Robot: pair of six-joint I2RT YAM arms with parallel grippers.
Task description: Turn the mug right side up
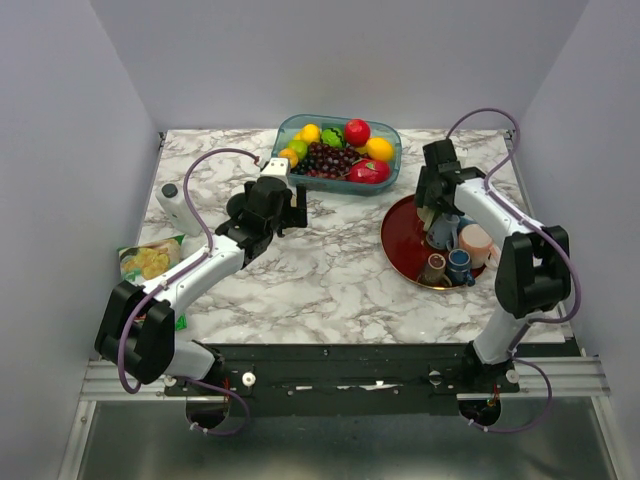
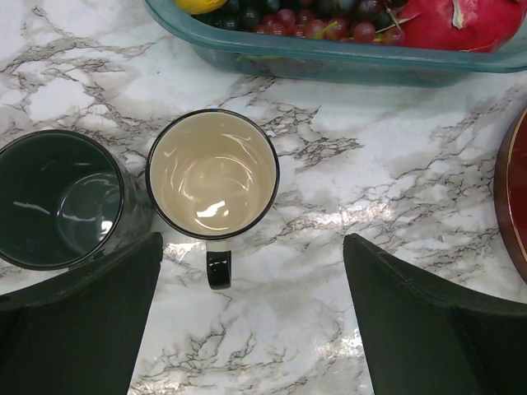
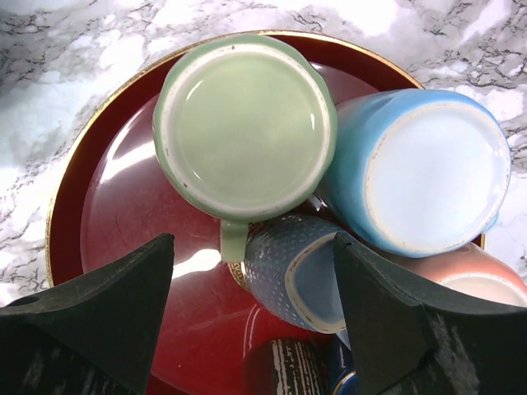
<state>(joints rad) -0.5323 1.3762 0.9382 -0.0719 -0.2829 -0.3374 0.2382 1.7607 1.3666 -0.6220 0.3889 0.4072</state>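
Glossy ceramic-looking green mug (image 3: 244, 127), shiny red tray (image 3: 123, 206), polished marble-patterned tabletop (image 2: 395, 156)

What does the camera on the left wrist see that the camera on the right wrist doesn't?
Only the left wrist view shows two upright mugs, a cream-lined mug and a dark green mug, plus a teal fruit basket. Only the right wrist view shows mugs with bases facing the camera: a light green mug and a light blue mug, with a patterned blue mug beside them. Both show the marble table and the red tray, though the left wrist view catches only its edge.
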